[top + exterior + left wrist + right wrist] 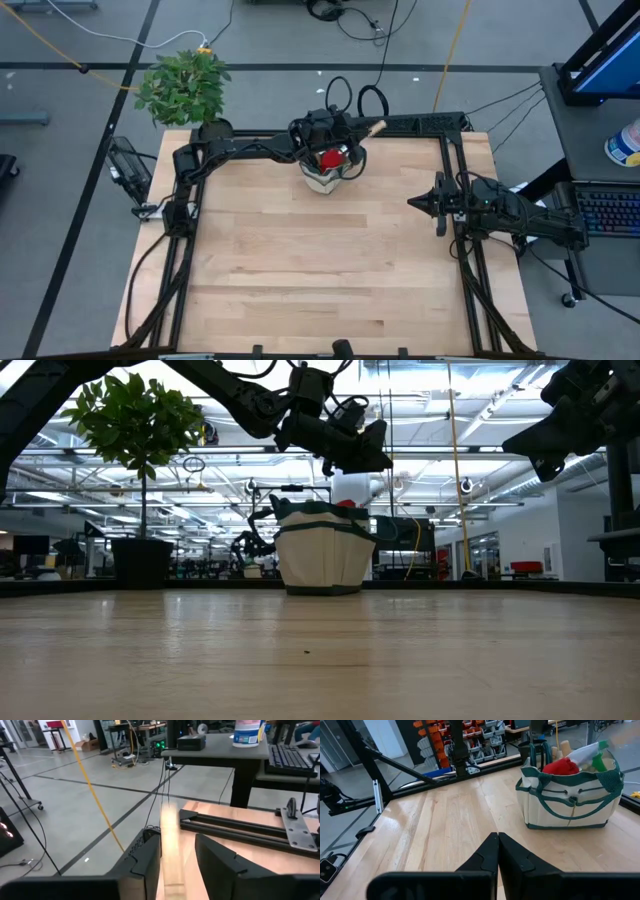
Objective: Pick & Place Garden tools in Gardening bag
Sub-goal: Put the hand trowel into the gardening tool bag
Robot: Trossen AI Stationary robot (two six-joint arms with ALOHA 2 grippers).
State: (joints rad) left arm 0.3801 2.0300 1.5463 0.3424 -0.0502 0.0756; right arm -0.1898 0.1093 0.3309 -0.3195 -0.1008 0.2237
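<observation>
The beige gardening bag (325, 176) with green trim stands at the table's far middle (325, 555) (570, 802). A red glove (562, 766), a green-white bottle (590, 752) and wooden handles stick out of its top. My left gripper (352, 135) hovers just above the bag (375, 460), pointing roughly level toward the table's right. Its fingers (177, 836) are parted around a pale wooden tool handle (170, 845), whose end juts out past them (376, 127). The tool's head is hidden. My right gripper (415, 203) waits shut near the table's right edge (497, 837). My left gripper has the wooden handle (167, 865) lying lengthwise between its two fingers. The handle rests against the inner side of one finger (150, 855). A gap shows between it and the other finger (215, 860). The handle is clear of the table, above the bag.
A leafy potted plant (185, 85) stands at the table's far left corner, in a black pot (140, 560). The black frame rail (430, 122) runs along the far edge behind the bag. The wooden tabletop (320, 270) stretches bare toward the near edge.
</observation>
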